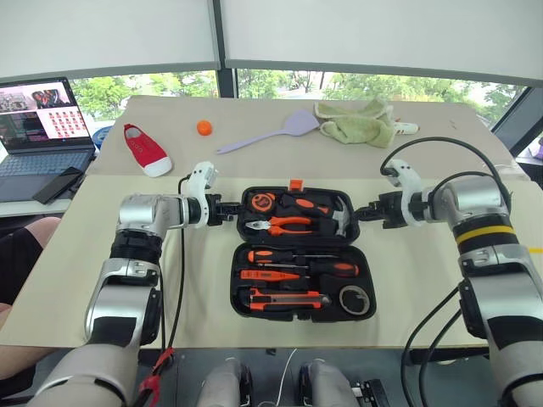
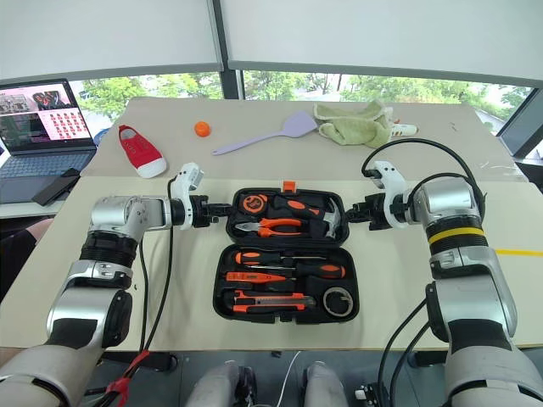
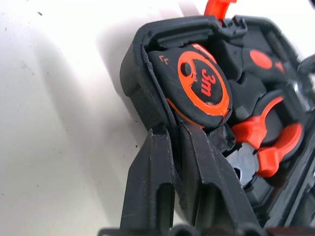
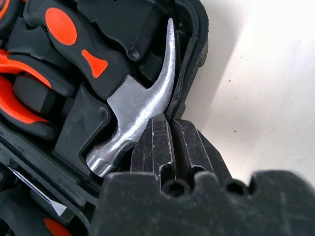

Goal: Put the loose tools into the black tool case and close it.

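From the head views, the black tool case (image 1: pixel 303 254) was seen lying open on the desk (image 1: pixel 424 280), the screwdrivers (image 1: pixel 301 261), knife (image 1: pixel 284 299) and tape roll (image 1: pixel 354 299) seated in its near half. In the left wrist view, the left tool (image 3: pixel 179 132) was clamped on the far half's rim beside the tape measure (image 3: pixel 199 83). In the right wrist view, the right tool (image 4: pixel 172 129) was pinched on the opposite rim by the hammer (image 4: pixel 138 105).
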You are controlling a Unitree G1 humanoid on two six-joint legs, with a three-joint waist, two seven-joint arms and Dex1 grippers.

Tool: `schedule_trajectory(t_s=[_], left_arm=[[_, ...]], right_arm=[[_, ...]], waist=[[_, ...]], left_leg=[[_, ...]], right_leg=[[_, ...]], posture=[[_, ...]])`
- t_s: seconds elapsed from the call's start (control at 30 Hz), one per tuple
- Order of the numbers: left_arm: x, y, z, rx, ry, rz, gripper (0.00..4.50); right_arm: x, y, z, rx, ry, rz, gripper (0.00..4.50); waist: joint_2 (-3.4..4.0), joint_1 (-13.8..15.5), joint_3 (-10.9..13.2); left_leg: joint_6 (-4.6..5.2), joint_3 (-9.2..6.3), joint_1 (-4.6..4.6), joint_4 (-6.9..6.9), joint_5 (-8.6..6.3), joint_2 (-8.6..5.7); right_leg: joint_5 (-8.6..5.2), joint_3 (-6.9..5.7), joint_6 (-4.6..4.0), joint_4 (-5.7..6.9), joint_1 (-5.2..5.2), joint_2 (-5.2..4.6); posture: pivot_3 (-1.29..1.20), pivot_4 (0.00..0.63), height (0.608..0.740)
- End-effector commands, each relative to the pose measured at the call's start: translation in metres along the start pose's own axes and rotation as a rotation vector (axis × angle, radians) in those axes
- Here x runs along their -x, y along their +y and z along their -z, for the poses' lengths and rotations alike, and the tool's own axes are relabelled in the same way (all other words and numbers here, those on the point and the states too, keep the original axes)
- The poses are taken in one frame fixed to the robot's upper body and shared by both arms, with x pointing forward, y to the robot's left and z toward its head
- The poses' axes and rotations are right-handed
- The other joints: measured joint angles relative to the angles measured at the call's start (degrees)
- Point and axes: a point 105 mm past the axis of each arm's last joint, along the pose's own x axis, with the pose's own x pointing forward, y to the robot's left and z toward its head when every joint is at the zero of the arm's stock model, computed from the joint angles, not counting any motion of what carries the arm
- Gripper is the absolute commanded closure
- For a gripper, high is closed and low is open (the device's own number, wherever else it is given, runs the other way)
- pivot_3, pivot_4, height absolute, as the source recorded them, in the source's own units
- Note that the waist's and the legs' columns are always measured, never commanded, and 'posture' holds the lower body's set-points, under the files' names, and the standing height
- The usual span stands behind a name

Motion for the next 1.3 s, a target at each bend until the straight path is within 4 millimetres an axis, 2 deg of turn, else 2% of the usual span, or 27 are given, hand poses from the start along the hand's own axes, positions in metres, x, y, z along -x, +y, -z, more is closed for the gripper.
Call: schedule_trajectory(t_s=[0.03, 0.17, 0.27, 0.33, 0.4, 0.47, 0.53, 0.63, 0.67, 0.73, 0.8, 0.83, 0.87, 0.9, 0.93, 1.0, 1.07, 1.1, 1.17, 1.23, 1.27, 1.3], left_arm=[[0.014, -0.009, -0.021, -0.049, -0.180, 0.094, 4.47], [0.033, -0.012, -0.019, -0.116, -0.246, 0.125, 4.47], [0.050, -0.016, -0.018, -0.223, -0.333, 0.122, 4.47], [0.067, -0.024, -0.017, -0.343, -0.431, 0.130, 4.47], [0.081, -0.028, -0.002, -0.452, -0.455, 0.111, 4.47], [0.091, -0.032, 0.013, -0.588, -0.471, 0.099, 4.47], [0.104, -0.039, 0.031, -0.750, -0.494, 0.079, 4.47], [0.118, -0.046, 0.047, -0.923, -0.550, 0.022, 4.47], [0.120, -0.045, 0.056, -0.949, -0.529, 0.014, 4.47], [0.132, -0.039, 0.084, -0.947, -0.499, -0.059, 4.47], [0.141, -0.041, 0.117, -0.928, -0.417, -0.029, 4.47], [0.145, -0.042, 0.128, -0.911, -0.389, -0.015, 4.12], [0.148, -0.043, 0.137, -0.888, -0.366, -0.009, 3.73], [0.150, -0.041, 0.142, -0.877, -0.350, -0.020, 3.55], [0.154, -0.038, 0.147, -0.862, -0.325, -0.035, 3.01], [0.158, -0.030, 0.154, -0.820, -0.285, -0.067, 2.26], [0.163, -0.011, 0.146, -0.784, -0.262, -0.144, 1.85], [0.164, -0.004, 0.140, -0.770, -0.262, -0.173, 1.85], [0.160, 0.001, 0.127, -0.758, -0.268, -0.176, 1.85], [0.149, 0.003, 0.111, -0.760, -0.272, -0.145, 1.85], [0.141, 0.001, 0.104, -0.767, -0.268, -0.108, 1.85], [0.133, -0.002, 0.097, -0.769, -0.275, -0.082, 2.10]], right_arm=[[0.013, 0.000, -0.022, 0.156, -0.231, -0.024, 4.50], [0.039, 0.025, -0.030, 0.426, -0.426, -0.108, 4.50], [0.060, 0.046, -0.026, 0.640, -0.587, -0.123, 4.50], [0.072, 0.065, -0.011, 0.854, -0.659, -0.108, 4.50], [0.078, 0.080, 0.022, 1.106, -0.675, -0.107, 4.50], [0.079, 0.081, 0.047, 1.296, -0.646, -0.076, 4.50], [0.083, 0.079, 0.065, 1.420, -0.639, -0.031, 4.50], [0.087, 0.078, 0.081, 1.558, -0.646, 0.005, 4.50], [0.089, 0.080, 0.085, 1.622, -0.661, 0.021, 4.50], [0.087, 0.091, 0.109, 1.722, -0.689, -0.032, 4.50], [0.083, 0.101, 0.133, 1.673, -0.688, -0.094, 4.50], [0.077, 0.102, 0.152, 1.581, -0.600, -0.176, 4.50], [0.076, 0.107, 0.166, 1.527, -0.574, -0.238, 4.13], [0.074, 0.108, 0.175, 1.457, -0.530, -0.275, 3.75], [0.073, 0.109, 0.183, 1.430, -0.497, -0.294, 3.42], [0.075, 0.109, 0.183, 1.418, -0.515, -0.265, 2.76], [0.079, 0.092, 0.176, 1.396, -0.484, -0.160, 2.06], [0.082, 0.082, 0.175, 1.372, -0.452, -0.117, 1.79], [0.091, 0.072, 0.173, 1.302, -0.421, -0.074, 1.13], [0.097, 0.080, 0.181, 1.169, -0.383, -0.166, 1.13], [0.099, 0.088, 0.191, 1.090, -0.333, -0.247, 1.28], [0.100, 0.096, 0.200, 1.026, -0.293, -0.319, 1.59]], waist=[[-0.01, -0.4, 0.0], [0.00, -0.6, 0.0], [0.01, -0.5, 0.0], [0.04, -0.5, 0.1], [0.04, -0.6, 0.1], [0.04, -0.8, 0.1], [0.05, -1.0, 0.0], [0.04, -1.1, 0.1], [0.04, -0.9, 0.1], [0.05, -0.9, 0.0], [0.05, -0.9, 0.0], [0.05, -0.9, 0.0], [0.06, -0.9, 0.0], [0.06, -0.9, -0.1], [0.05, -0.7, 0.0], [-0.05, -0.3, 0.0], [-0.05, 0.0, 0.1], [-0.04, 0.3, 0.1], [-0.04, 0.6, 0.1], [-0.01, 1.2, 0.0], [0.00, 1.4, 0.0], [0.01, 1.6, 0.0]], left_leg=[[-0.01, 0.00, 0.00, 0.00, 0.00, 0.00], [-0.11, 0.02, -0.04, -0.10, 0.07, -0.02], [-0.16, 0.05, -0.05, -0.11, 0.10, 0.03], [-0.16, 0.09, -0.06, -0.15, 0.10, 0.03], [-0.17, 0.11, -0.06, -0.24, 0.10, 0.05], [-0.23, 0.17, 0.13, -0.42, 0.06, 0.06], [-0.23, 0.37, 0.41, -0.58, 0.06, 0.07], [-0.47, 0.53, 1.04, -0.94, -0.08, 0.04], [-0.69, 0.53, 1.07, -0.94, -0.21, 0.05], [-0.76, 0.53, 1.13, -0.94, -0.25, 0.08], [-0.73, 0.53, 1.28, -0.99, -0.27, 0.12], [-0.73, 0.51, 1.46, -1.07, -0.31, 0.15], [-0.76, 0.49, 1.56, -1.07, -0.41, 0.23], [-0.76, 0.41, 1.68, -1.11, -0.46, 0.28], [-0.65, 0.39, 1.75, -1.13, -0.56, 0.29], [-0.32, 0.24, 1.66, -1.12, -0.76, 0.30], [-0.34, 0.13, 1.64, -1.01, -0.78, 0.29], [-0.34, 0.13, 1.63, -1.01, -0.78, 0.27], [-0.33, 0.13, 1.63, -0.99, -0.78, 0.23], [-0.30, 0.13, 1.63, -0.98, -0.77, 0.19], [-0.28, 0.12, 1.59, -1.00, -0.76, 0.18], [-0.26, 0.12, 1.56, -0.99, -0.75, 0.17]], right_leg=[[0.03, 0.00, -0.02, 0.03, -0.01, -0.01], [0.10, 0.09, -0.03, 0.09, -0.18, -0.01], [0.08, 0.12, -0.01, 0.07, -0.22, 0.07], [0.07, 0.15, 0.01, 0.01, -0.25, 0.08], [0.05, 0.18, 0.03, -0.08, -0.26, 0.10], [0.04, 0.24, 0.05, -0.23, -0.16, 0.14], [0.03, 0.42, 0.05, -0.32, -0.04, 0.14], [0.00, 0.67, 0.01, -0.35, 0.37, 0.07], [0.01, 0.66, -0.01, -0.36, 0.38, 0.06], [-0.01, 0.70, -0.08, -0.33, 0.41, 0.04], [-0.08, 0.76, -0.17, -0.34, 0.50, 0.02], [-0.20, 0.76, -0.23, -0.33, 0.65, -0.02], [-0.31, 0.79, -0.29, -0.32, 0.74, -0.11], [-0.40, 0.84, -0.35, -0.33, 0.87, -0.31], [-0.55, 0.82, -0.44, -0.27, 0.88, -0.38], [-0.62, 0.72, -0.53, -0.28, 0.77, -0.44], [-0.79, 0.59, -0.82, -0.29, 0.62, -0.51], [-0.86, 0.56, -0.48, -0.29, 0.63, -0.54], [-0.78, 0.53, -0.36, -0.31, 0.63, -0.56], [-0.77, 0.52, -0.34, -0.33, 0.67, -0.60], [-0.78, 0.51, -0.37, -0.34, 0.67, -0.68], [-0.63, 0.49, -0.64, -0.34, 0.66, -0.67]], posture=[[0.00, 0.150, 0.740], [0.00, 0.150, 0.740], [0.00, 0.150, 0.740], [0.00, 0.150, 0.740], [0.00, 0.150, 0.740], [0.00, 0.150, 0.740], [0.00, 0.150, 0.740], [0.00, 0.150, 0.740], [0.00, 0.150, 0.740], [0.00, 0.150, 0.740], [0.00, 0.150, 0.740], [0.00, 0.150, 0.740], [0.00, 0.150, 0.740], [0.00, 0.150, 0.740], [0.00, 0.150, 0.740], [0.00, 0.150, 0.740], [0.00, 0.150, 0.740], [0.00, 0.150, 0.740], [0.00, 0.150, 0.740], [0.00, 0.150, 0.740], [0.00, 0.150, 0.740], [0.00, 0.150, 0.740]])
